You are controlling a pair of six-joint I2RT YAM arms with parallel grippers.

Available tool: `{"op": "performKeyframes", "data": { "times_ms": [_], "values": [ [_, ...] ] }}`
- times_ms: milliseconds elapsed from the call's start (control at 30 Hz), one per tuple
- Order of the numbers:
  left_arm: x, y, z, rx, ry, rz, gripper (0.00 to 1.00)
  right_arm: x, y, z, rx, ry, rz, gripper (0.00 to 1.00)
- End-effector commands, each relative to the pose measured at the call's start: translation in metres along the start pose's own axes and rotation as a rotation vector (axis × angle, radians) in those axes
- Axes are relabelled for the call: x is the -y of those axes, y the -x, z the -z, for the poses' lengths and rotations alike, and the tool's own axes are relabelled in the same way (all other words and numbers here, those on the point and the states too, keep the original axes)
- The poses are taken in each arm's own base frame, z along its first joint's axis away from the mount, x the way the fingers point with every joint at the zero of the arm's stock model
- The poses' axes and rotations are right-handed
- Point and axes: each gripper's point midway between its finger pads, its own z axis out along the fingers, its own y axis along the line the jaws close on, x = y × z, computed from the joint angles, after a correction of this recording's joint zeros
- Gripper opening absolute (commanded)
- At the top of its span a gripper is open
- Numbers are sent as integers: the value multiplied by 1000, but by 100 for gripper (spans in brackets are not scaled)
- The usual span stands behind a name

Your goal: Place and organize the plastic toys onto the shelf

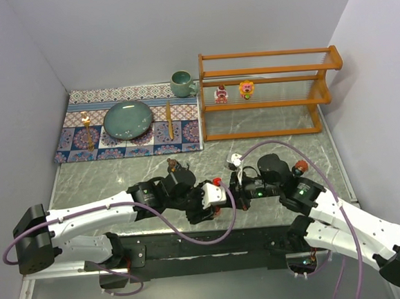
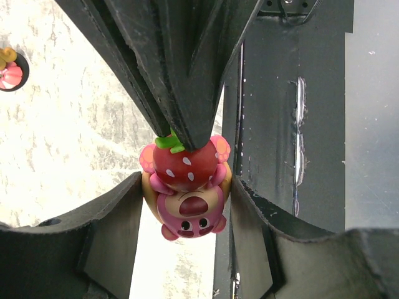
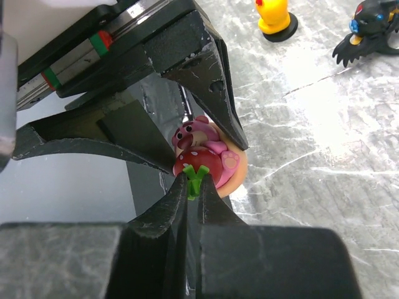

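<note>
We see the grey marbled worktop (image 1: 119, 176) first, with the orange-brown shelf (image 1: 268, 52) standing well beyond both sets of jaws, off to the far right. A pink-red toy (image 1: 220, 94) and a yellow-orange toy (image 1: 247, 88) stand side by side on a ribbed tier below the shelf's top rails. The two arms meet tip to tip over the near middle of the worktop. The left jaws stand part open, and their dark fingers (image 2: 112, 237) press on either flank of the pink bear (image 2: 187, 215), so we read them as gripping it by the body. The right jaws are fully closed, pinching the green stalk (image 3: 194, 179) of the red strawberry (image 2: 185, 167) on the bear's head. The bear thus sits between the two, with its body in the left jaws and its stalk in the right. Beyond the right jaws, a yellow figure (image 3: 274, 17) on a dark base and a dark spiky creature (image 3: 368, 31) rest on the worktop, well apart from the bear.
</note>
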Motion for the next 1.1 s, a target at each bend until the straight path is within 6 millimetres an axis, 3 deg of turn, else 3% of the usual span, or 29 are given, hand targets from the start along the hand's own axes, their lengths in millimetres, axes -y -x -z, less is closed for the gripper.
{"op": "performKeyframes", "data": {
  "times_ms": [0,100,133,233,333,533,767,933,1067],
  "values": [
    [-7,43,8,147,28,-46,27,-4,10,2,35,8,23,0],
    [-11,44,9,149,53,-38,45,-2,11,2,45,-10,22,0],
    [-12,44,9,150,64,-34,59,-1,12,3,49,-20,19,0],
    [-20,46,12,162,111,-14,86,3,15,3,67,-46,10,0],
    [-32,53,19,186,192,16,99,12,19,4,86,-101,-4,0],
    [-66,67,52,248,426,151,97,41,39,16,178,-295,-69,0],
    [-134,63,128,346,814,566,97,98,71,55,369,-618,-186,0],
    [-162,34,177,374,949,745,97,145,87,99,505,-839,-266,0],
    [-179,4,219,424,1097,803,97,166,110,140,624,-1000,-284,0]
  ]
}}
